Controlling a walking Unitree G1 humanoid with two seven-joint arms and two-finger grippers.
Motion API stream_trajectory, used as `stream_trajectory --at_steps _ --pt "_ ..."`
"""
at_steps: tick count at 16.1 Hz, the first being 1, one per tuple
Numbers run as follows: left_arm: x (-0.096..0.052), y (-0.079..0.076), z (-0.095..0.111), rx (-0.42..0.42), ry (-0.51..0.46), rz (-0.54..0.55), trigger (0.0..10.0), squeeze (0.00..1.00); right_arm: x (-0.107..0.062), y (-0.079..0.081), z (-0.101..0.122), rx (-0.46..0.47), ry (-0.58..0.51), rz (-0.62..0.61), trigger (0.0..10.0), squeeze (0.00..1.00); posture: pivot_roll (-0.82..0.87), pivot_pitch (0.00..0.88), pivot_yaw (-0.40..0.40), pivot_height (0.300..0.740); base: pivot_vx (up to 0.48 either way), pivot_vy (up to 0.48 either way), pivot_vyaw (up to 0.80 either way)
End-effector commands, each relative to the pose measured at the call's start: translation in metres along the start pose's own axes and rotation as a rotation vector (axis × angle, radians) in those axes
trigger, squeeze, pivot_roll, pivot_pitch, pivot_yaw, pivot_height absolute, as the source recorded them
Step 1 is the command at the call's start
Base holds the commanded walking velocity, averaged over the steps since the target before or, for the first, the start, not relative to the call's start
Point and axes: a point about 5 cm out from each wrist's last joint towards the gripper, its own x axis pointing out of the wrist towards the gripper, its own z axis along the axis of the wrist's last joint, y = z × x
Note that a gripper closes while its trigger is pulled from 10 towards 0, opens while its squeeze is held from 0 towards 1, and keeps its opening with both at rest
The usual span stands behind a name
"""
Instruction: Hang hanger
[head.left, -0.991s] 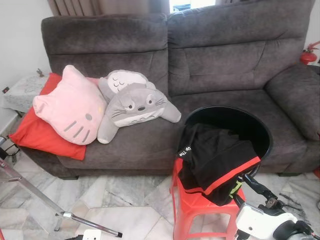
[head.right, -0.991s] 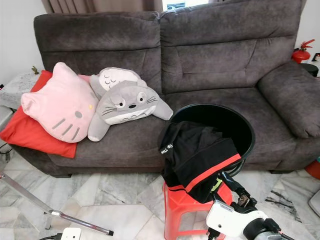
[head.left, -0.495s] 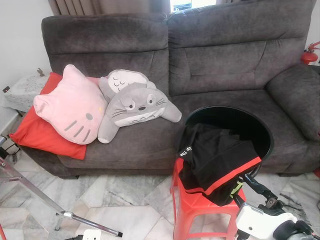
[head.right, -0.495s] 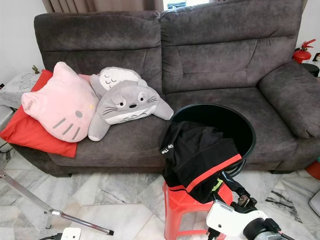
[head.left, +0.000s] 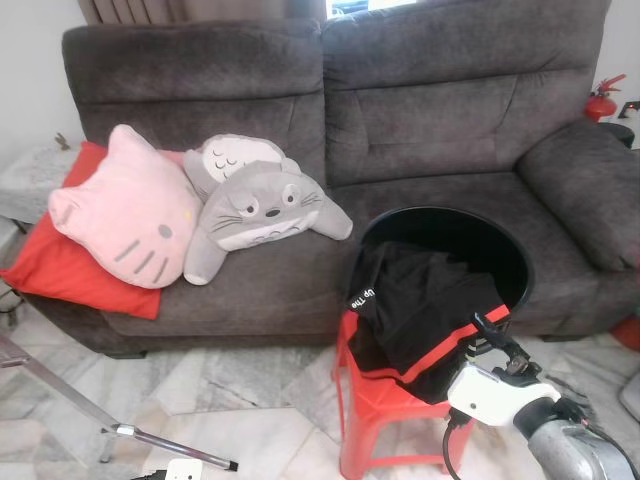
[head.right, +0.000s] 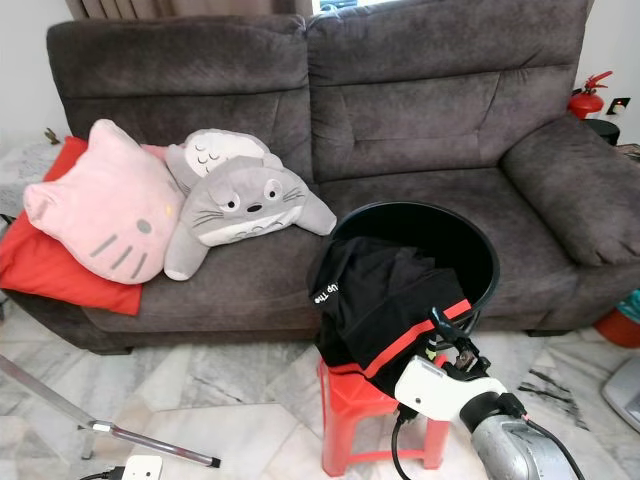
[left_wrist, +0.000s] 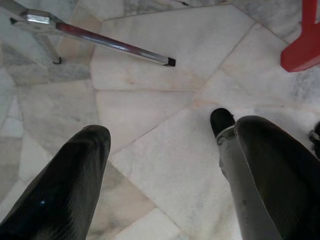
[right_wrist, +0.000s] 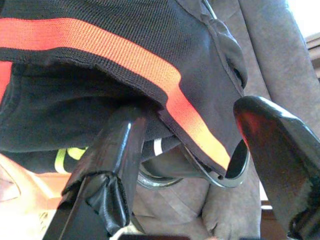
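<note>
A black garment (head.left: 420, 310) with a red stripe hangs over the rim of a black round basket (head.left: 440, 215), which stands on a red plastic stool (head.left: 375, 400) in front of the sofa. My right gripper (head.left: 488, 332) is at the garment's lower right hem, and its fingers are open. In the right wrist view the right gripper (right_wrist: 195, 145) has the red-striped hem (right_wrist: 125, 50) just beyond its tips, with the basket's rim (right_wrist: 220, 177) below. My left gripper (left_wrist: 170, 165) hangs open over the marble floor. I can make out no hanger.
A dark grey sofa (head.left: 430, 120) holds a pink cat pillow (head.left: 125, 215), a grey plush pillow (head.left: 260, 205) and a red cushion (head.left: 50, 270). A metal stand leg (head.left: 120, 425) lies across the floor at left. A fire extinguisher (head.left: 600, 95) stands at far right.
My right arm has reached forward a little, bringing its gripper up to the garment's hem. The head camera has shifted a little, so the whole scene sits further left.
</note>
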Motion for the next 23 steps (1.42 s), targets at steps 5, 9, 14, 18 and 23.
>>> stream_trajectory --at_steps 5,9,14,18,23 --pt "0.000 0.002 -0.001 -0.002 0.008 0.005 10.0 0.00 0.006 0.004 0.004 -0.004 -0.027 0.003 10.0 0.00 -0.27 0.000 0.075 0.740 0.000 0.000 0.00" --pt "0.000 0.001 -0.002 -0.002 0.007 0.006 10.0 0.00 0.008 -0.003 0.005 -0.015 -0.044 -0.032 10.0 0.00 -0.27 0.000 0.073 0.740 0.000 0.000 0.00" --pt "0.000 0.001 -0.001 -0.003 0.005 0.005 10.0 0.00 0.012 -0.016 0.007 -0.058 -0.063 -0.124 10.0 0.00 -0.26 0.000 0.072 0.740 0.000 0.000 0.00" --pt "0.000 0.001 -0.001 -0.001 0.005 0.006 10.0 0.00 0.011 -0.024 0.003 -0.083 -0.044 -0.189 10.0 0.00 -0.27 0.000 0.074 0.740 0.000 0.000 0.00" --pt "0.000 0.001 -0.001 0.003 0.005 -0.001 10.0 0.00 0.012 -0.020 -0.006 -0.084 0.015 -0.192 10.0 0.00 -0.27 0.000 0.076 0.740 0.000 0.000 0.00"
